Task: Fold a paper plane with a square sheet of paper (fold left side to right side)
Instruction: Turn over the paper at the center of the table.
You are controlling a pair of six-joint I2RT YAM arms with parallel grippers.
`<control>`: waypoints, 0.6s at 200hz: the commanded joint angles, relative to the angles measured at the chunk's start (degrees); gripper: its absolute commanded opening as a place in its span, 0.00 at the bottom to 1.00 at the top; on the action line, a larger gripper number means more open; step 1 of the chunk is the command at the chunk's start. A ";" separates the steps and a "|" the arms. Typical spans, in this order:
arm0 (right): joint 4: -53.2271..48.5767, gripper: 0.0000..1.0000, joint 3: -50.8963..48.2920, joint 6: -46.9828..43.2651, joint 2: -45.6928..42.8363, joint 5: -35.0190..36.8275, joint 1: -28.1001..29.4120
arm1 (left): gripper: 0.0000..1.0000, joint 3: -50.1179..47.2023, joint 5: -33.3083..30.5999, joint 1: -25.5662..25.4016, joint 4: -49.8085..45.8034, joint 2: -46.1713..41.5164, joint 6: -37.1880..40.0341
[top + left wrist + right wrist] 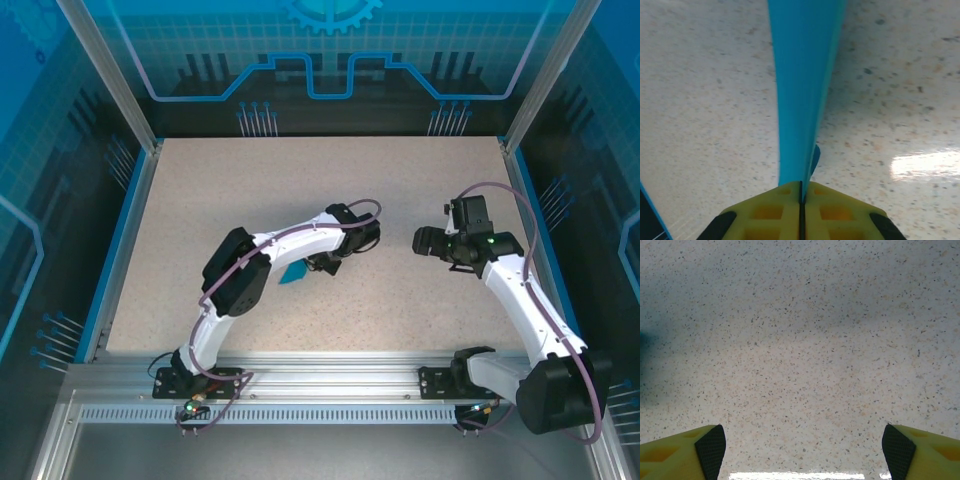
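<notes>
— Well, the left gripper (801,196) is pinched shut on the paper plane (801,100); the narrow blue wedge runs out from its jaws over the table (700,100).
— And the right gripper (802,446)?
— Spread wide over bare tabletop, well apart. I'd lay the plane down flat before letting go, so the creases hold.

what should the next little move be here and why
Probably lower the left fingers and let the blue paper lie flat on the table: they pinch the narrow folded wedge on edge, while the right fingers stand open over bare table, apart from it.
</notes>
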 commanded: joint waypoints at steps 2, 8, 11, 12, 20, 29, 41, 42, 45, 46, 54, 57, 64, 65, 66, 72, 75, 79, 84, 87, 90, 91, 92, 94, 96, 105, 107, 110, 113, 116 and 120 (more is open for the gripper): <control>-0.18 0.84 -0.85 -0.57 -0.69 -2.43 -1.04 | 0.12 5.08 8.98 0.37 -1.02 2.02 0.56; -0.25 0.84 -0.86 -0.59 -0.73 -2.80 -1.01 | 0.13 6.07 10.79 0.58 -0.90 2.82 1.11; -0.26 0.84 -0.86 -0.46 -0.70 -2.98 -0.98 | 0.14 6.46 11.61 0.70 -0.78 3.13 1.33; -0.22 0.84 -0.86 -0.44 -0.69 -3.06 -0.98 | 0.14 6.67 11.96 0.76 -0.73 3.25 1.40; -0.06 0.84 -0.86 -0.32 -0.62 -3.77 -0.98 | 0.14 8.02 14.33 1.12 -0.43 4.33 1.79; 0.15 0.84 -0.86 -0.07 -0.67 -4.35 -1.06 | 0.15 9.64 17.55 1.53 -0.09 5.46 2.34; 0.46 0.84 -2.82 0.25 -0.60 -5.11 -0.99 | 0.16 11.93 20.44 2.06 -0.02 7.07 2.97; 0.49 0.84 -2.89 0.27 -0.60 -5.18 -0.99 | 0.16 12.09 20.73 2.09 -0.04 7.20 3.01; 0.52 0.83 -2.96 0.29 -0.60 -5.39 -1.02 | 0.17 12.80 21.47 2.19 0.01 7.60 3.19; 0.57 0.83 -3.01 0.34 -0.64 -5.40 -1.05 | 0.17 13.00 21.76 2.20 0.10 7.77 3.20; 0.69 0.83 -3.44 0.47 -0.60 -5.83 -1.02 | 0.18 14.30 23.46 2.47 0.35 8.76 3.47; 0.82 0.83 -3.62 0.47 -0.56 -5.99 -0.99 | 0.19 14.87 24.32 2.64 0.42 9.02 3.47; 1.02 0.83 -3.97 0.39 -0.47 -6.57 -1.04 | 0.20 16.01 26.47 2.91 0.66 9.71 3.89; 1.03 0.83 -4.00 0.38 -0.44 -6.65 -1.01 | 0.20 16.15 26.77 3.00 0.74 9.84 3.91; 1.04 0.83 -4.10 0.43 -0.43 -6.69 -0.99 | 0.20 16.30 27.14 3.09 0.82 9.94 3.96; 1.12 0.83 -4.40 0.40 -0.26 -7.01 -1.01 | 0.23 17.01 29.08 3.41 1.35 10.30 4.10; 1.14 0.83 -4.44 0.42 -0.15 -7.17 -1.05 | 0.26 17.24 30.07 3.58 1.65 10.52 4.15; 1.22 0.83 -4.59 0.33 -0.04 -7.49 -0.99 | 0.30 17.57 31.39 3.84 2.02 10.70 4.18; 1.38 0.83 -4.70 0.16 0.20 -8.04 -0.98 | 0.37 17.88 33.21 4.08 2.50 10.75 4.35; 1.40 0.83 -4.72 0.11 0.38 -8.34 -1.01 | 0.40 17.89 34.30 4.27 3.02 10.71 4.39; 1.47 0.83 -4.75 -0.04 0.54 -8.65 -0.98 | 0.42 17.93 35.37 4.53 3.42 10.61 4.45; 1.52 0.83 -4.74 -0.05 0.59 -8.70 -0.98 | 0.42 17.94 35.70 4.60 3.57 10.55 4.41; 1.55 0.83 -4.73 -0.01 0.65 -8.73 -0.98 | 0.43 17.90 36.00 4.68 3.69 10.52 4.39; 1.62 0.83 -4.77 -0.05 0.82 -8.93 -1.05 | 0.43 17.92 36.55 4.77 3.93 10.43 4.44; 1.66 0.83 -4.80 -0.08 0.94 -9.09 -0.97 | 0.44 17.92 37.09 4.90 4.14 10.34 4.49; 2.14 0.83 -4.97 -0.20 1.49 -10.03 -0.89 | 0.46 17.55 39.78 5.43 5.43 9.58 4.94; 2.25 0.83 -4.98 -0.18 1.71 -10.29 -0.89 | 0.47 17.39 40.20 5.55 5.82 9.25 5.02; 2.40 0.83 -4.97 -0.22 1.97 -10.63 -0.75 | 0.48 16.99 41.00 5.72 6.43 8.78 5.05; 2.69 0.83 -4.94 -0.22 2.37 -11.01 -0.69 | 0.49 16.47 41.73 5.95 7.07 8.20 5.13; 2.91 0.83 -4.97 -0.16 2.71 -11.30 -0.58 | 0.50 15.99 42.29 6.13 7.74 7.62 5.11; 3.28 0.83 -4.98 0.00 3.21 -11.67 -0.30 | 0.50 15.19 43.04 6.37 8.81 6.55 5.18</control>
